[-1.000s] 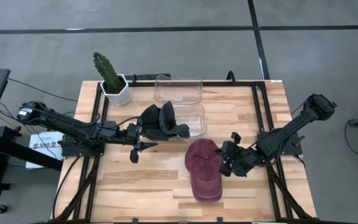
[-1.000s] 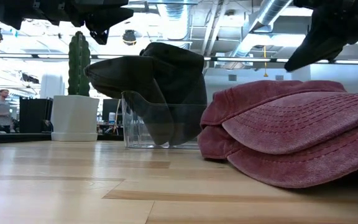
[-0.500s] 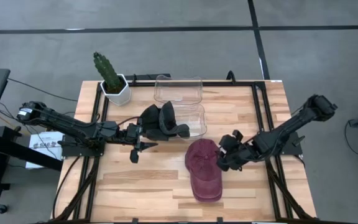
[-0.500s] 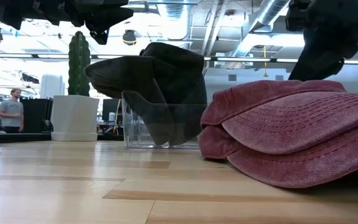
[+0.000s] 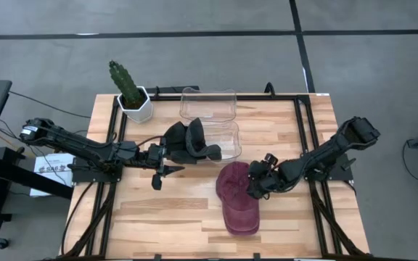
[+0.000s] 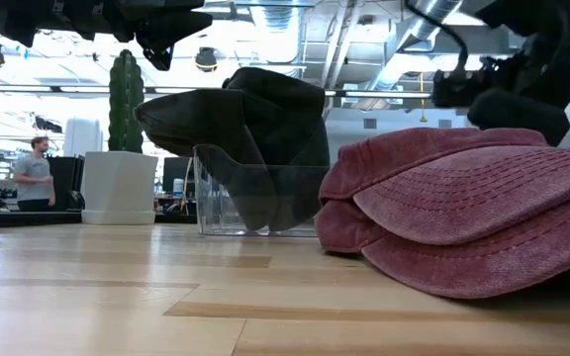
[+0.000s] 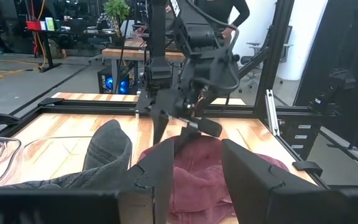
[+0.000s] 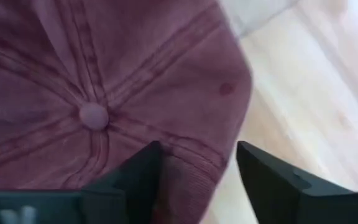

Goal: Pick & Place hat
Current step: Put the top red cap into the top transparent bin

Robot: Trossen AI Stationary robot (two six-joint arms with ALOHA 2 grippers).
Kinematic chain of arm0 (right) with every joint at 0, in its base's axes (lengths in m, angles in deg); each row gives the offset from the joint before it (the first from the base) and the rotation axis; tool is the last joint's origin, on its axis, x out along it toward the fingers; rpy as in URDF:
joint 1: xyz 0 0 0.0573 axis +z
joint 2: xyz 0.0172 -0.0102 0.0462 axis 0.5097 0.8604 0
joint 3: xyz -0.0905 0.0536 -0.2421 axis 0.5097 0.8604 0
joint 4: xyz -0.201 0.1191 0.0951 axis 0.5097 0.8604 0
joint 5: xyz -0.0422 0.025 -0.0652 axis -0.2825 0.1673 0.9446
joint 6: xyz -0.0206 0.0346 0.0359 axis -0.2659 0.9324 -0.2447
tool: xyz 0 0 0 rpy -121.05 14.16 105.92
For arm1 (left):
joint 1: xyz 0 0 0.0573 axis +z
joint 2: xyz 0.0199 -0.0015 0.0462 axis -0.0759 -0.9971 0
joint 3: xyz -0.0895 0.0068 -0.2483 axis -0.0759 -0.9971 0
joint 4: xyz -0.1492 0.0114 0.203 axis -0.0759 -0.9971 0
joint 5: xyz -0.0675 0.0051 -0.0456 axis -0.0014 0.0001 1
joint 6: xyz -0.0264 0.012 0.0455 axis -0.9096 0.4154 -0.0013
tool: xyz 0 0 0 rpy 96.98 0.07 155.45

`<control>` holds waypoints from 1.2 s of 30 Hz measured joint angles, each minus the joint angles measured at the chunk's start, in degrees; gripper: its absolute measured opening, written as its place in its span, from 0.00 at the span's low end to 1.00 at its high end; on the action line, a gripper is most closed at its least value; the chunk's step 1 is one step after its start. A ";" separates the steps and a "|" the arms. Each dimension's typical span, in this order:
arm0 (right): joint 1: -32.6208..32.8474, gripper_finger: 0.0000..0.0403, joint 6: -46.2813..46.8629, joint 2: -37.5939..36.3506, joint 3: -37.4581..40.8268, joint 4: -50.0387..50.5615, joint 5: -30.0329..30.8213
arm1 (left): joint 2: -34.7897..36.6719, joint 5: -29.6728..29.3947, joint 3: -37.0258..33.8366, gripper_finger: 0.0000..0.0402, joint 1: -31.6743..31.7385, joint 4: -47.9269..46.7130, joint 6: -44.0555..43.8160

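Having moved in from beside it, the right tool (image 5: pixel 256 187) now hovers spread over the maroon hat (image 5: pixel 236 196).

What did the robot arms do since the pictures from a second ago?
The right gripper moved in toward the red hat, from beside its edge to right over the crown, and its fingers opened; they now stand open above the hat and have not taken hold of it. The left gripper stayed put by the dark hat at the clear bin. The red hat, the cactus and the bins did not move.
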 joint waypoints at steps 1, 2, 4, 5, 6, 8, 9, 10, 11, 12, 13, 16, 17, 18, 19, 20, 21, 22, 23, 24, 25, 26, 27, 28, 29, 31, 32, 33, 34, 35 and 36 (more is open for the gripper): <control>-0.34 0.43 0.19 0.08 0.02 -0.12 -0.81 | 0.00 0.00 0.00 0.33 0.00 -0.01 0.00; -0.55 0.37 0.44 -0.04 0.02 -0.67 -1.17 | 0.00 0.00 0.00 0.33 0.00 0.00 0.00; -0.43 0.17 0.45 -0.92 0.02 -1.66 -1.41 | 0.00 0.00 0.00 0.33 -0.01 -0.02 0.00; -0.15 0.09 0.05 -1.78 0.02 -1.93 -1.39 | 0.00 0.02 0.00 0.33 0.00 -0.02 0.00; 0.22 0.05 -0.15 -2.61 0.02 -3.06 -0.90 | 0.00 0.02 0.00 0.33 0.00 -0.03 0.00; 1.32 0.04 0.04 -4.75 0.02 -3.83 1.20 | 0.00 0.01 0.00 0.33 -0.01 -0.07 0.00; 2.07 0.02 -0.04 -5.90 -0.12 -3.77 2.50 | 0.00 0.02 0.00 0.33 -0.02 -0.07 0.00; 3.08 0.01 -0.27 -6.97 -0.47 -3.65 4.07 | 0.00 0.02 0.00 0.33 0.00 -0.09 -0.02; 4.17 0.01 -0.42 -8.22 -0.60 -3.58 5.91 | 0.00 0.02 0.00 0.33 -0.01 -0.13 0.00; 5.25 0.01 -0.38 -9.52 -0.68 -3.26 7.83 | 0.00 0.02 0.00 0.33 0.00 -0.13 0.00; 6.17 0.01 -0.76 -10.57 -0.77 -3.45 9.40 | 0.00 0.02 0.00 0.33 0.00 -0.11 0.00; 8.56 0.01 -1.67 -13.61 -0.80 -3.21 12.28 | 0.00 0.02 0.00 0.33 -0.02 0.13 -0.02; 9.64 0.00 -2.10 -14.66 -1.11 -3.16 13.94 | 0.00 0.02 0.00 0.33 -0.02 0.13 -0.13; 10.83 0.00 -3.10 -15.73 -1.47 -3.64 15.96 | 0.00 0.16 0.00 0.33 -0.02 0.14 -0.22; 12.11 0.00 -4.41 -16.75 -1.64 -4.41 18.10 | 0.00 0.60 0.00 0.33 -0.03 0.22 -0.22; 13.16 0.00 -5.99 -17.64 -1.69 -5.59 19.68 | 0.00 1.39 0.00 0.33 -0.04 0.38 -0.22; 13.99 0.00 -8.04 -18.34 -1.73 -7.41 20.45 | 0.00 2.26 0.00 0.33 -0.04 0.50 -0.22; 14.60 0.00 -10.22 -18.96 -1.73 -9.20 20.54 | 0.00 3.33 -0.02 0.33 -0.07 0.90 -0.22; 15.11 0.00 -12.22 -19.61 -1.73 -10.91 20.52 | 0.00 4.61 -0.04 0.33 -0.07 1.62 -0.22; 15.62 0.00 -14.59 -20.17 -1.73 -13.36 20.64 | 0.00 6.24 -0.04 0.33 -0.05 2.51 -0.20; 16.01 0.00 -17.13 -20.69 -1.73 -15.62 20.75 | 0.00 7.80 -0.04 0.33 -0.04 3.28 -0.05; 16.34 0.00 -19.60 -21.22 -1.73 -17.60 20.80 | 0.00 9.39 -0.04 0.33 -0.06 3.92 0.62; 16.64 0.00 -22.07 -21.64 -1.73 -19.79 20.78 | -0.04 10.62 -0.04 0.33 -0.20 4.55 1.28; 16.92 0.00 -24.56 -22.06 -1.73 -22.06 20.73 | -0.23 11.22 -0.04 0.33 -0.50 5.43 1.89; 17.16 0.00 -26.89 -22.50 -1.73 -23.88 20.70 | -0.74 11.34 -0.04 0.33 -0.85 6.72 2.51; 17.40 0.00 -30.93 -23.27 -1.73 -26.86 20.56 | -2.88 11.39 -0.04 0.33 -1.34 10.40 3.78; 17.25 0.00 -32.83 -23.63 -1.73 -27.81 20.60 | -4.52 11.39 -0.04 0.33 -1.66 12.67 4.24; 16.97 0.00 -34.26 -24.01 -1.73 -28.19 20.79 | -6.53 11.37 0.06 0.33 -1.92 15.18 5.13; 16.52 0.00 -35.35 -24.42 -1.73 -28.43 21.14 | -8.77 11.36 0.57 0.33 -2.21 17.06 6.09; 15.97 0.00 -36.17 -24.94 -1.73 -28.53 21.90 | -11.05 11.36 1.37 0.33 -2.55 18.61 7.44; 15.28 0.00 -36.99 -25.50 -1.73 -28.55 22.72 | -13.40 11.37 2.68 0.33 -2.81 19.61 9.07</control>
